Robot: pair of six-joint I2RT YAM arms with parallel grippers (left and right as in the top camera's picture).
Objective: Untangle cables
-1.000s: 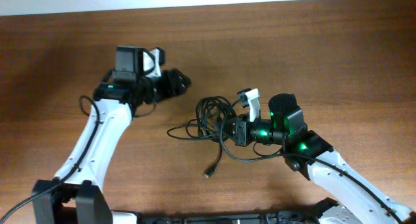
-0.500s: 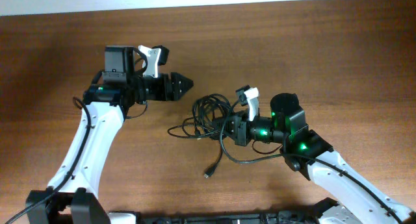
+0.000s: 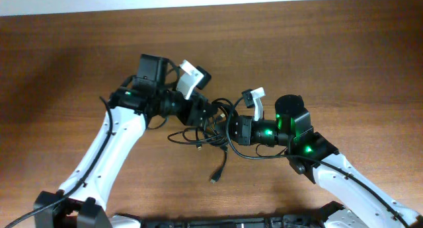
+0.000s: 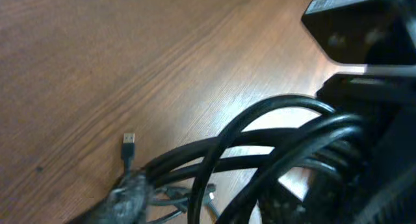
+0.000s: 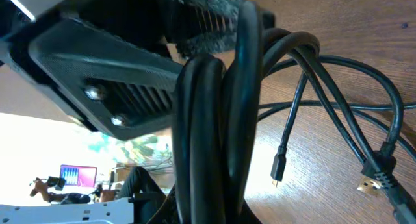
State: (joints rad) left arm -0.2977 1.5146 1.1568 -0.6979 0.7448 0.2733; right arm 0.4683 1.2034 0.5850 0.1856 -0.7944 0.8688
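Observation:
The cables [image 3: 188,135] are a tangle of thin black cords in the middle of the wooden table [image 3: 330,49]. One loose plug end [image 3: 213,178] trails toward the front. My right gripper [image 3: 231,131] is shut on a bundle of the cables [image 5: 208,120], which runs down between its jaws [image 5: 214,208]. My left gripper [image 3: 206,114] is at the top of the tangle, right against the right gripper. It looks open, with cable loops [image 4: 273,120] crossing between its fingers [image 4: 214,198]. A small plug [image 4: 129,141] lies on the table beyond.
The left gripper's black body [image 5: 104,62] fills the upper left of the right wrist view. Two more plug ends [image 5: 278,169] [image 5: 372,182] hang or lie to the right of the bundle. The table's far edge [image 3: 211,6] runs along the back.
My left arm has swung right and forward from the back left into the tangle beside the right gripper. The tangle has shifted a little. The right gripper has kept its hold and barely moved.

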